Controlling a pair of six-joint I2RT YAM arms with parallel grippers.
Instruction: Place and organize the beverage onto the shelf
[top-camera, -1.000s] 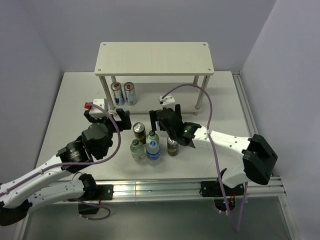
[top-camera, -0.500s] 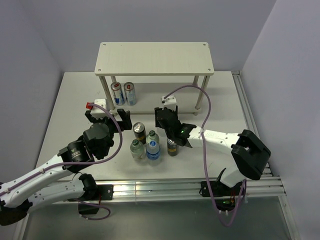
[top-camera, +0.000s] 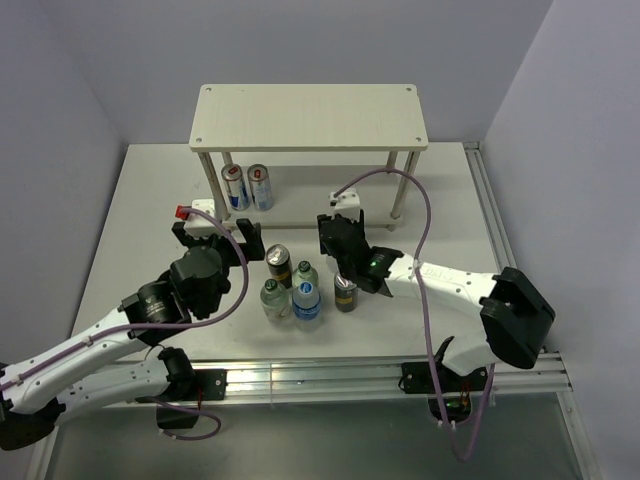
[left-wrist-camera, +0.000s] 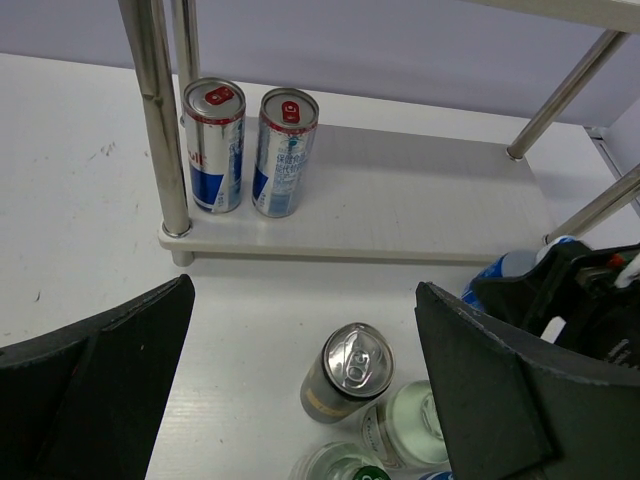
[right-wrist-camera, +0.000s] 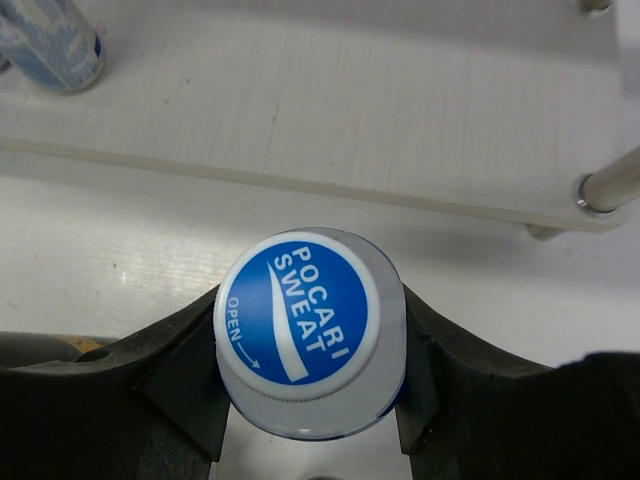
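Note:
My right gripper (right-wrist-camera: 310, 345) is shut on a bottle with a blue and white Pocari Sweat cap (right-wrist-camera: 297, 322), in front of the shelf's lower board (right-wrist-camera: 300, 100). From above, the gripper (top-camera: 338, 240) hides that bottle. The shelf (top-camera: 310, 115) stands at the back with two blue and silver cans (top-camera: 236, 186) (top-camera: 260, 186) at the left end of its lower board (left-wrist-camera: 400, 200). My left gripper (left-wrist-camera: 305, 300) is open, hovering above and to the left of a dark gold-banded can (left-wrist-camera: 347, 372) in a cluster of drinks; it touches nothing.
The cluster in front of the shelf holds the dark can (top-camera: 278, 264), two clear bottles (top-camera: 305, 273) (top-camera: 272, 297), a blue-capped bottle (top-camera: 306, 300) and another can (top-camera: 345, 293). Thin metal legs (left-wrist-camera: 155, 110) stand at the shelf's corners. The two grippers are close together.
The right jaws have closed on the Pocari Sweat bottle and the wrist has shifted slightly toward the shelf. The left arm has barely moved.

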